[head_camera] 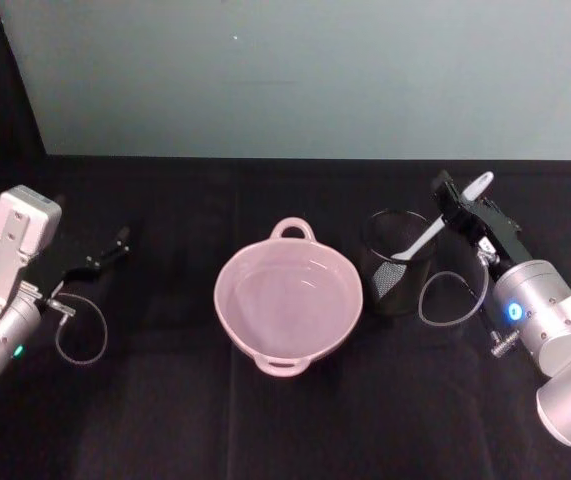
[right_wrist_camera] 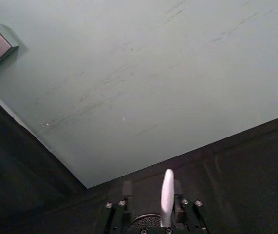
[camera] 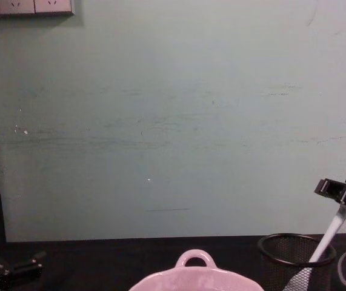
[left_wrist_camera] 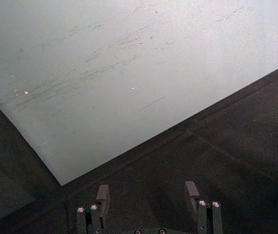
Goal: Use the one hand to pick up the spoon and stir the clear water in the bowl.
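Right arm at work, left arm parked.
The right gripper (head_camera: 457, 205) reaches in from the table's right edge on its silver wrist with a blue light, tilted toward the back edge, fingers (right_wrist_camera: 127, 189) partly open around the spoon (head_camera: 443, 222) near its upper end. The left gripper (head_camera: 115, 245) rests low near the table's left edge, fingers (left_wrist_camera: 102, 194) spread apart and holding nothing.

left arm (head_camera: 0, 300): silver-white links, boxy white housing, small green light, thin looped cable | left gripper (head_camera: 100, 255): black flat fingers, silver screws | right arm (head_camera: 555, 335): silver cylinder wrist, blue ring light, looped cable | right gripper (head_camera: 457, 212): black
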Available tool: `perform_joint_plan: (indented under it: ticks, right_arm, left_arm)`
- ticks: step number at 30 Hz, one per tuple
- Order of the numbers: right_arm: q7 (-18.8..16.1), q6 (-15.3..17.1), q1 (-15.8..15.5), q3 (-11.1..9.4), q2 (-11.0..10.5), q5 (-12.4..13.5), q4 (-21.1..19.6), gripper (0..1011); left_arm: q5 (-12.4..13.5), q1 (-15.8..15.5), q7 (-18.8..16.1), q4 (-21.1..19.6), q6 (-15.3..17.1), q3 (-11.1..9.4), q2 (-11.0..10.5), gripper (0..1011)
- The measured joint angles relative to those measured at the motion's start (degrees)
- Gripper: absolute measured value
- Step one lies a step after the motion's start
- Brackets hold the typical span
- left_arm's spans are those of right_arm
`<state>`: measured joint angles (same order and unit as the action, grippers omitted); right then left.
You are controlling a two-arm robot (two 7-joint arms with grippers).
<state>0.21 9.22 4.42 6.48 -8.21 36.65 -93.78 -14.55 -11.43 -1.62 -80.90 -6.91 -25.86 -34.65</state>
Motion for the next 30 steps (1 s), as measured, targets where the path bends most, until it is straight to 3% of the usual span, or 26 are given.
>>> perform_joint_plan:
  ticks: [15, 19, 30]
  right_arm:
    - [0.05, 0.06, 0.0, 0.0, 0.0, -0.05, -0.01, 931]
    - [0.05, 0.06, 0.0, 0.0, 0.0, -0.07, -0.01, 1002]
    - [1.0, 1.42, -1.07, 0.53, -0.96, -1.49, -2.26, 1002]
  left_arm:
    - [0.0, 0.0, 0.0, 0.0, 0.0, 0.0, 0.0, 1011]
    - [0.0, 0.0, 0.0, 0.0, 0.0, 0.0, 0.0, 1011]
    - [0.0, 0.0, 0.0, 0.0, 0.0, 0.0, 0.0, 1011]
